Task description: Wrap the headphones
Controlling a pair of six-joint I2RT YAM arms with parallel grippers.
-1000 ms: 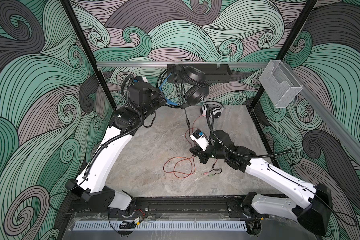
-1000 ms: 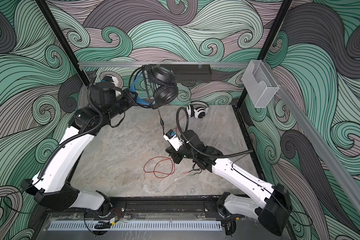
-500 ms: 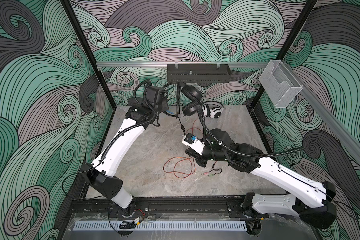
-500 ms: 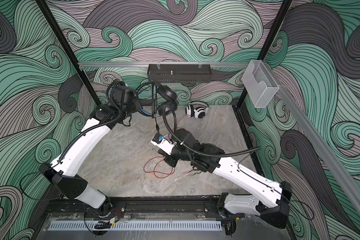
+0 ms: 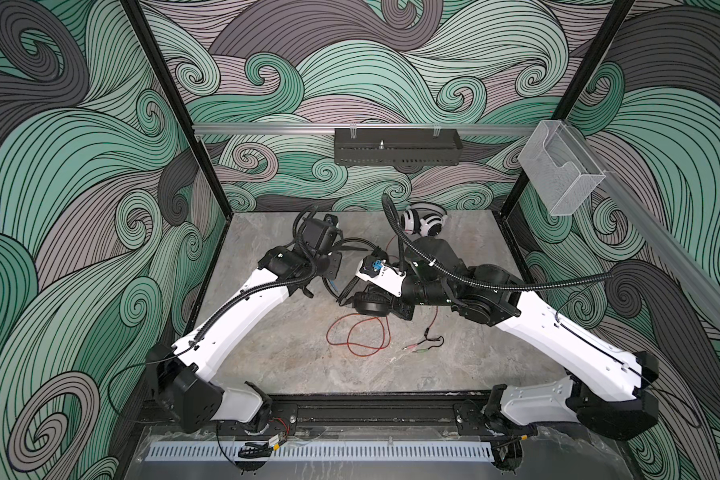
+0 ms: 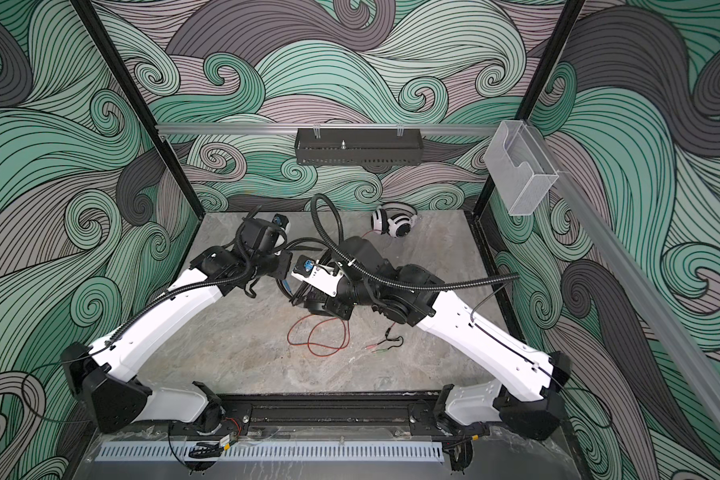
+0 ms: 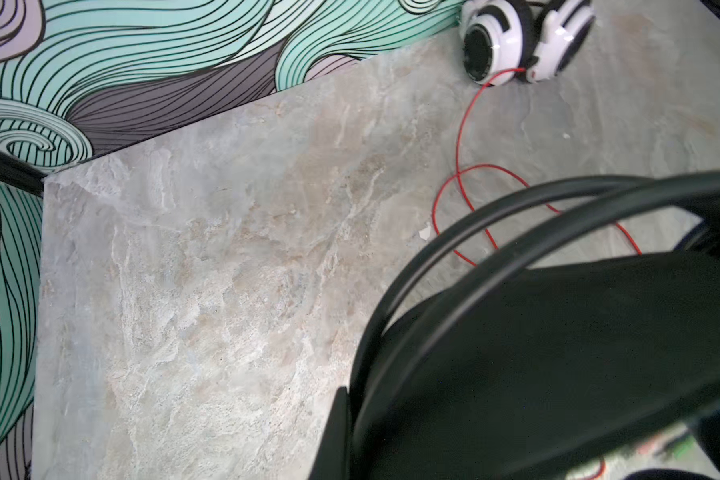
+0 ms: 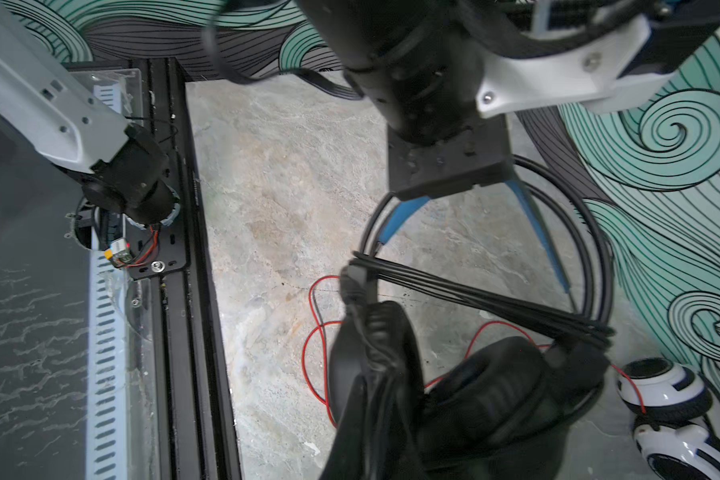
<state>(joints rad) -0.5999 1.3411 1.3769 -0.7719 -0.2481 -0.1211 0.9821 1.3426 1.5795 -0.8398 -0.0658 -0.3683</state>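
Right wrist view: black headphones (image 8: 487,386) hang from left tool (image 8: 454,191).

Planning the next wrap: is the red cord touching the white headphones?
Touching: the left wrist view shows the red cord running into the white headphones at an earcup.

No text, brand or number can be read in any view. The white-and-black headset (image 7: 500,38) shows plain shells. The black headset (image 8: 487,386) is too blurred for markings.
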